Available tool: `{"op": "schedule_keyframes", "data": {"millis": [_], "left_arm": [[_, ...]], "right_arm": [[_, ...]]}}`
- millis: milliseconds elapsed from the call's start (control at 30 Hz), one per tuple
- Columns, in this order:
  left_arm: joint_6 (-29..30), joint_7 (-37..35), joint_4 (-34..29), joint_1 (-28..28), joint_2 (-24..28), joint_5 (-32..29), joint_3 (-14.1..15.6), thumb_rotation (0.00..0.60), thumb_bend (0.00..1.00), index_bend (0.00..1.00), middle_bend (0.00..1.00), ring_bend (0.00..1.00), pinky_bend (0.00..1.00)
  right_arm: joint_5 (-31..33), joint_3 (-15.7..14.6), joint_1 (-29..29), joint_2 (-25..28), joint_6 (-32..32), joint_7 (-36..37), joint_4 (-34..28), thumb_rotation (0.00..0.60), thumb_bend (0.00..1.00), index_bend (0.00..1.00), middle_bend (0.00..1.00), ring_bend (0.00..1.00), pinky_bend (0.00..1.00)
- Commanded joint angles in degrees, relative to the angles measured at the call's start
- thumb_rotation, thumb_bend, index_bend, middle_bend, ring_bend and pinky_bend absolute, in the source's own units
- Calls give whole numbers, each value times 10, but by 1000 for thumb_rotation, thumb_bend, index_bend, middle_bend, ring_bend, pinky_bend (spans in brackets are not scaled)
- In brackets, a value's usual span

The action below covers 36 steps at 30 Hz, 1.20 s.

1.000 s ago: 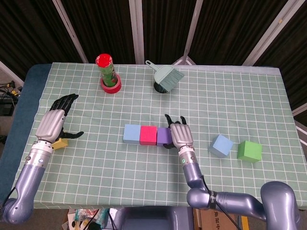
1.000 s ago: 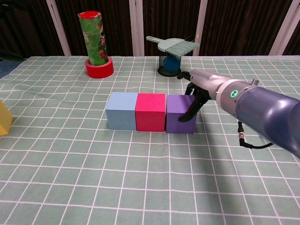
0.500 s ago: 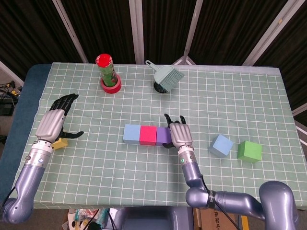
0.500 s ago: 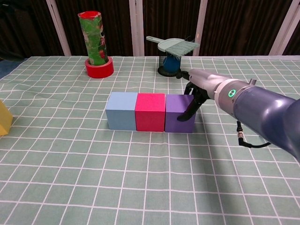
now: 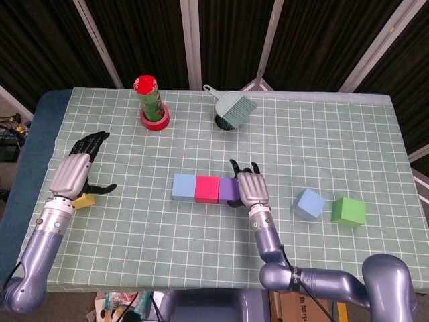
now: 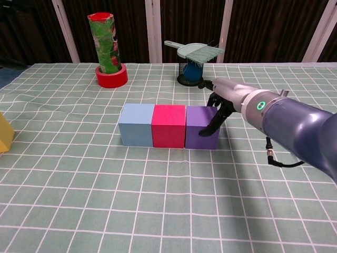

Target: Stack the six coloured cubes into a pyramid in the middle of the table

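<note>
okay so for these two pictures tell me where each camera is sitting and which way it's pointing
Head view: sits high above the near table edge, looking steeply down at the whole table; shows the left hand beside the yellow cube, the right hand, both arms.
Chest view: sits low at the near edge, looking across the table toward the dark curtain; shows only the right hand and its forearm.
Shared: the light blue cube, pink cube and purple cube row, red-capped can, dustpan brush.
</note>
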Motion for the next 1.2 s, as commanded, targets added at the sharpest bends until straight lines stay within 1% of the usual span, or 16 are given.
{"op": "schedule_keyframes", "data": {"millis": [33,133,300,467,567,667,800,900,1033,1200], "left_arm": [[0,0,0,0,0,0,0,600,44,0,41,0,0],[0,1,0,-1,0,-1,0,600,44,0,41,0,0],[0,2,0,-1,0,-1,1,600,44,0,41,0,0],[1,2,1,0,0,-1,1,600,44,0,41,0,0],[0,3,3,-1,0,0,2,600,44,0,41,0,0],[-1,6,3,-1,-1,1,4,600,44,0,41,0,0],[-1,11,3,-2,-3,2,7,600,44,0,41,0,0],[2,18,4,-2,-5,4,9,600,44,0,40,0,0],[4,31,6,-3,-11,4,15,600,44,0,40,0,0],[2,53,11,-8,-24,5,25,600,45,0,40,0,0]], "right_arm": [[4,-1,-1,1,-1,-1,-2,600,191,0,211,109,0],[9,-1,-1,2,0,-5,-6,600,191,0,113,56,0],[15,-2,-2,1,8,-12,-13,600,191,0,12,6,0],[14,-7,-6,9,18,-20,-28,600,190,0,0,0,0],[14,-15,-16,26,32,-28,-55,600,191,0,0,0,0],[11,-27,-30,52,50,-39,-90,600,191,0,0,0,0],[3,-50,-58,102,76,-46,-151,600,191,0,0,0,0],[-29,-76,-87,151,98,-36,-198,600,191,0,0,0,0],[-84,-109,-134,216,123,2,-240,600,190,0,0,0,0],[-143,-133,-184,287,142,62,-256,600,191,0,0,0,0]]}}
